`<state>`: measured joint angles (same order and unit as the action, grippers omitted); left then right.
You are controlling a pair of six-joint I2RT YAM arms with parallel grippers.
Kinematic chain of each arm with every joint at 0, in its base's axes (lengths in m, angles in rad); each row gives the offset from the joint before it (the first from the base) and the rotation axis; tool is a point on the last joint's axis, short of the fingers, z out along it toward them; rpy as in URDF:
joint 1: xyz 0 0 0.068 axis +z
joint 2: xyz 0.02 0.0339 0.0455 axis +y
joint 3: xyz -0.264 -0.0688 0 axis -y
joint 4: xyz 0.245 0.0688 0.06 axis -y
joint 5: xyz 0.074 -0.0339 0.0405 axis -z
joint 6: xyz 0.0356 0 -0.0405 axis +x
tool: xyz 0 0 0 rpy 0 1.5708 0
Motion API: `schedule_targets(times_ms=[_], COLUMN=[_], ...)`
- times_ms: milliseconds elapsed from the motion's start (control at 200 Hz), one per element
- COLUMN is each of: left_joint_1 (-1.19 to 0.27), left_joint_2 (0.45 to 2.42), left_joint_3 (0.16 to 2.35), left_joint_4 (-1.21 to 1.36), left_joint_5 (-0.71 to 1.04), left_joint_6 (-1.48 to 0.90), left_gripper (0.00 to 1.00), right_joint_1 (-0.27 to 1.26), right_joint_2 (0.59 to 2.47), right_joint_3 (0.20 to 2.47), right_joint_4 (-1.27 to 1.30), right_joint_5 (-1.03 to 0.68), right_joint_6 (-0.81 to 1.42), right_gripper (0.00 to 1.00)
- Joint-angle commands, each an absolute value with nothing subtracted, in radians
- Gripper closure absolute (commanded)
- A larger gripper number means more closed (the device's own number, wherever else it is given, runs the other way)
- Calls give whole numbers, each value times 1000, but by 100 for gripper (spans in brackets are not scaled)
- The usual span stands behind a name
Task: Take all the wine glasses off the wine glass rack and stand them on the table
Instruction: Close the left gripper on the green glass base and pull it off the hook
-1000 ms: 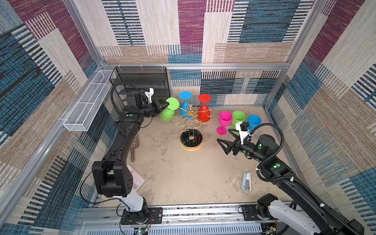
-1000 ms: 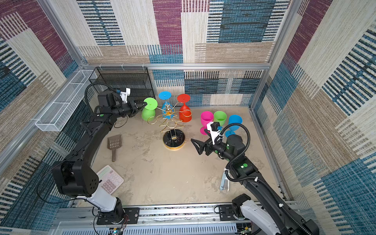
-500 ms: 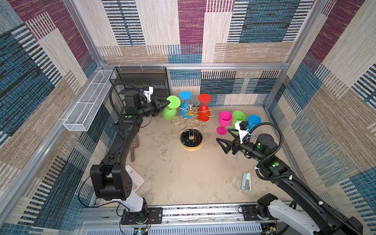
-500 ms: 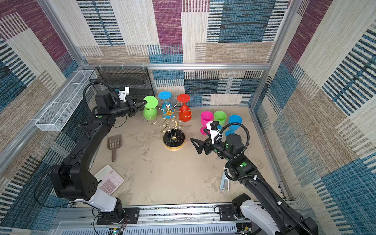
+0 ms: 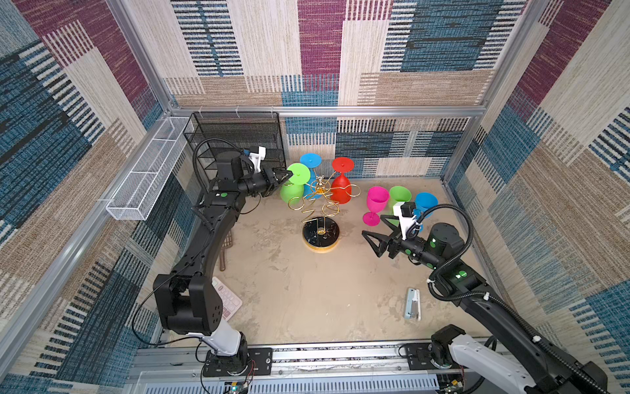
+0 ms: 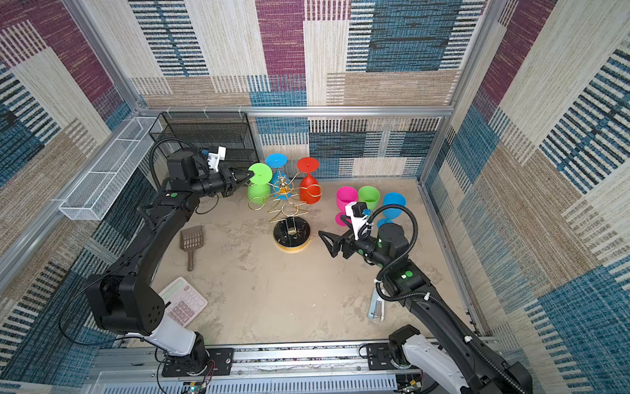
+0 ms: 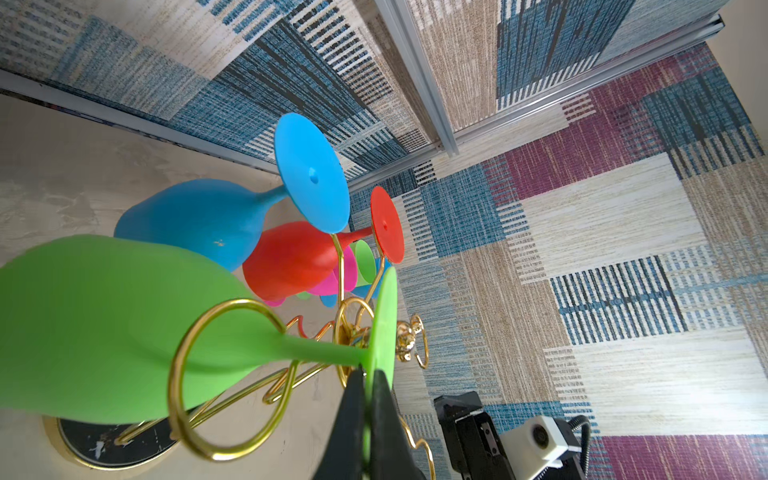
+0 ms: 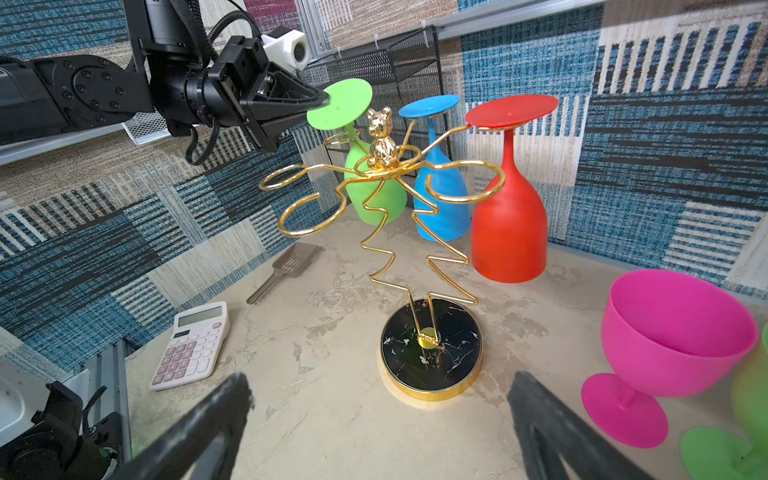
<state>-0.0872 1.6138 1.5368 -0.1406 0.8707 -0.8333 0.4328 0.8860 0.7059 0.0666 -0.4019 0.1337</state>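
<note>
Lime-green wine glass [image 5: 297, 174], upside down on the far-left side of the gold wire wine glass rack [image 5: 320, 236]: bowl down, stem through one ring-ended arm, flat foot on top and slightly tilted. Left gripper [image 5: 288, 174] reaching in from the left, pinched together on the rim of that foot, seen edge-on in the left wrist view.

Just beside it on the same rack, a blue wine glass [image 5: 310, 160] at the far side and a red wine glass [image 5: 341, 191] to the right, both hanging bowl-down. Remaining rings bare, toward the near side. Round black marbled base on the tabletop [image 5: 306, 290], about centre.

Right gripper [image 5: 371, 244] high to the right of the base, jaws wide apart, holding nothing. Farther right, three upright glasses: pink glass [image 5: 377, 198], second green glass [image 5: 399, 195], second blue glass [image 5: 426, 201].

Step in hand, by the look of it: grasp made, glass not yet free of its ring. Next move, probably: a steady pull leftward to slip the stem out through the ring's gap, without tipping the rack or knocking the blue neighbour.
</note>
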Motion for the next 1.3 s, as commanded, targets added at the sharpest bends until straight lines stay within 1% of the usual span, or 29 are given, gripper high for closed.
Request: schedule_targets(times_ms=[0, 220, 511, 691, 851, 992, 1182, 1292], left_joint_1=[-96, -97, -75, -24, 50, 150, 288, 310], left_joint_2=[1636, 1673, 1694, 1681, 1615, 1536, 1418, 1341], left_joint_3=[1569, 1602, 1619, 1609, 1550, 1464, 1372, 1332], left_joint_4=[-132, -127, -25, 27, 83, 200, 411, 561], left_joint_5=[887, 868, 812, 810, 842, 904, 1044, 1083], left_joint_6=[-818, -820, -868, -907, -954, -1063, -1303, -1479], left_gripper=[100, 100, 100, 100, 100, 100, 100, 100], right_joint_1=[434, 435, 436, 436, 442, 497, 618, 690], right_joint_2=[886, 879, 886, 900, 924, 963, 994, 1027], right_joint_3=[716, 716, 714, 731, 761, 814, 887, 941], right_joint_4=[100, 94, 97, 88, 78, 60, 64, 76], right_joint_5=[-410, -406, -403, -392, -387, -333, -223, -178], right_joint_6=[146, 146, 141, 132, 104, 55, -18, -73], right_gripper=[1, 1, 1, 1, 1, 1, 1, 1])
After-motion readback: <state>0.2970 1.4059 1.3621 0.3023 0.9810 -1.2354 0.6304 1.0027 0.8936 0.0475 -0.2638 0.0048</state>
